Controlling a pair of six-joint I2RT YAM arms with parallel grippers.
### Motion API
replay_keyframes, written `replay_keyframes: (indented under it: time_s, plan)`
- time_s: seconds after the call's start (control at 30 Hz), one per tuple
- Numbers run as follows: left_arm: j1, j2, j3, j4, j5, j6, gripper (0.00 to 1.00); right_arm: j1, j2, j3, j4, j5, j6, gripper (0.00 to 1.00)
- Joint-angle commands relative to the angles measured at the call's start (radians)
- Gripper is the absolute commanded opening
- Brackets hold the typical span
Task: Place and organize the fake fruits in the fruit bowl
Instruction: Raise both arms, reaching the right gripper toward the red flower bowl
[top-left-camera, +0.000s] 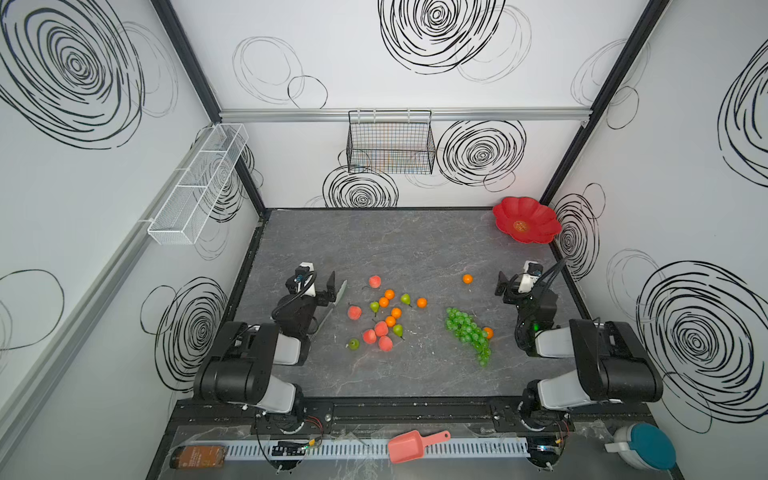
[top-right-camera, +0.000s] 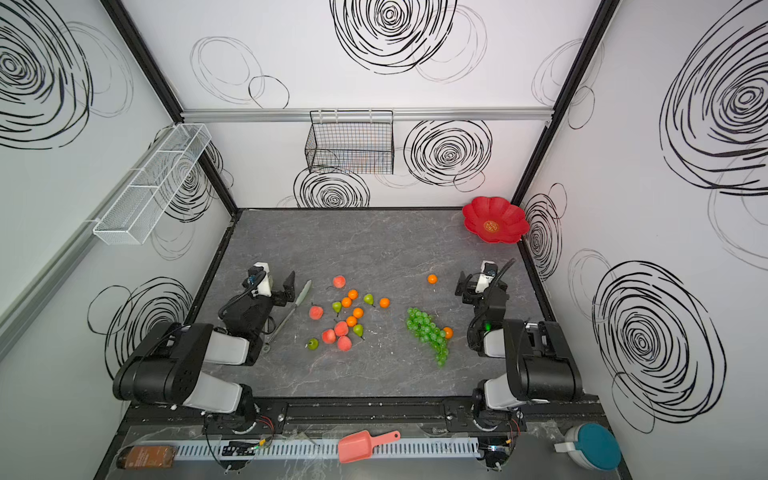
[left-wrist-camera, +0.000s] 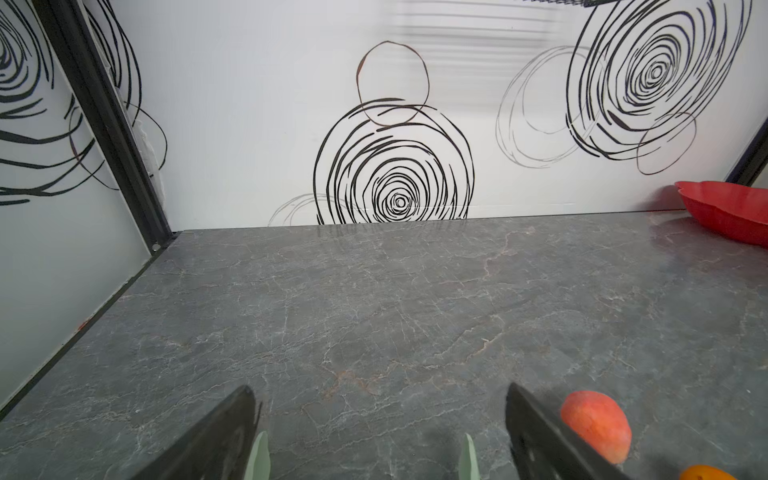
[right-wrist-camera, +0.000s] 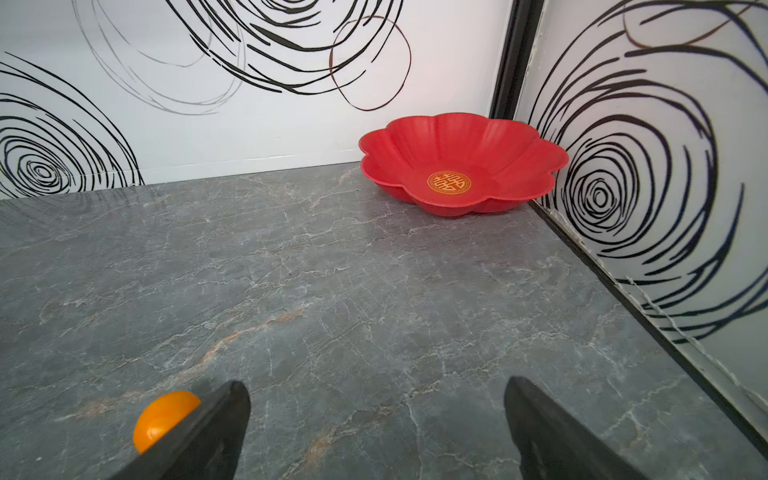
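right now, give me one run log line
fruit bowl: empty, back right corner | fake fruits: all on table | left pincer: open | right pincer: open

The grey table (top-left-camera: 415, 249) is bare between the fake fruits (top-left-camera: 381, 328) and the fruit bowl (top-left-camera: 527, 220); only one orange (top-left-camera: 467, 279) lies there. Two walls (top-left-camera: 590, 249) stand close behind the bowl.

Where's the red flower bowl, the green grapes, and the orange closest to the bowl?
Red flower bowl (right-wrist-camera: 478, 141): right wrist view, on its inner wall.
Green grapes (top-left-camera: 465, 332): in a top view, middle of the bunch.
Closest orange (top-left-camera: 467, 279): in a top view, on its middle.
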Motion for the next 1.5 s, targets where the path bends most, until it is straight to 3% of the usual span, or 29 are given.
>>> replay_keyframes:
  time_s: [0.0, 0.63, 0.83, 0.97, 1.07, 1.17, 1.33, 1.47]
  plan:
    - [0.011, 0.003, 0.002, 0.065, 0.018, 0.010, 0.96, 0.001, 0.008, 0.015, 0.041, 0.000, -0.009, 1.00]
    - [0.049, 0.012, -0.017, 0.116, 0.078, -0.021, 0.96, -0.006, 0.009, 0.014, 0.043, -0.011, -0.006, 1.00]
    - [0.016, 0.015, -0.091, 0.264, -0.098, -0.044, 0.96, -0.006, 0.008, 0.012, 0.046, -0.011, -0.007, 1.00]
    - [-0.062, -0.031, -0.141, 0.314, -0.234, 0.011, 0.96, -0.006, -0.012, 0.009, 0.044, -0.040, -0.024, 1.00]
    - [-0.122, -0.154, -0.141, 0.213, -0.336, 0.053, 0.96, -0.001, -0.077, 0.018, -0.033, -0.029, -0.023, 1.00]
    - [-0.180, -0.329, -0.066, -0.083, -0.407, 0.075, 0.96, 0.023, -0.143, 0.038, -0.129, 0.020, -0.021, 1.00]
    - [-0.217, -0.483, 0.092, -0.465, -0.355, -0.014, 0.96, 0.065, -0.217, 0.128, -0.332, 0.094, 0.054, 1.00]
    - [-0.236, -0.531, 0.201, -0.684, -0.349, -0.159, 0.96, 0.062, -0.246, 0.224, -0.478, 0.005, 0.164, 1.00]
